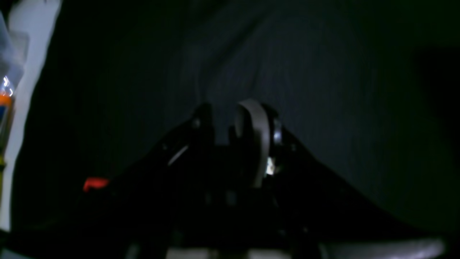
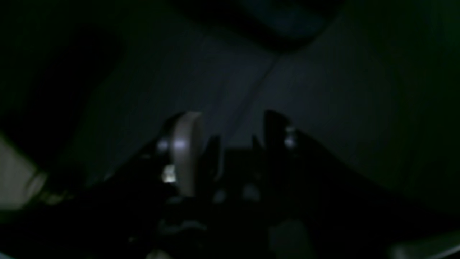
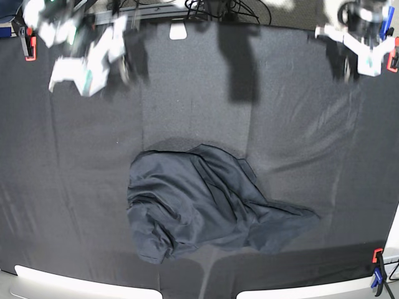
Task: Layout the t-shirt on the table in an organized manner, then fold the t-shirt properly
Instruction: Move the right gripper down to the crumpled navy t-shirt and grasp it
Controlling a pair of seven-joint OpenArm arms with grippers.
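The dark navy t-shirt (image 3: pixel 193 205) lies crumpled in a heap at the middle front of the table (image 3: pixel 62 156), with folds running toward its right end. Neither gripper touches it. My right arm (image 3: pixel 87 53) hangs blurred over the far left corner. In its wrist view the right gripper (image 2: pixel 231 129) is open above dark cloth, with nothing between the fingers. My left arm (image 3: pixel 361 40) sits over the far right corner. The left gripper (image 1: pixel 230 118) shows a narrower gap, also with nothing in it.
Red clamps (image 3: pixel 29 48) (image 3: pixel 393 61) grip the far corners, and a red and blue clamp (image 3: pixel 377 268) holds the near right corner. A white tag (image 3: pixel 178 31) and cables (image 3: pixel 212 7) lie at the far edge. The pale table edge (image 3: pixel 81 283) runs along the front.
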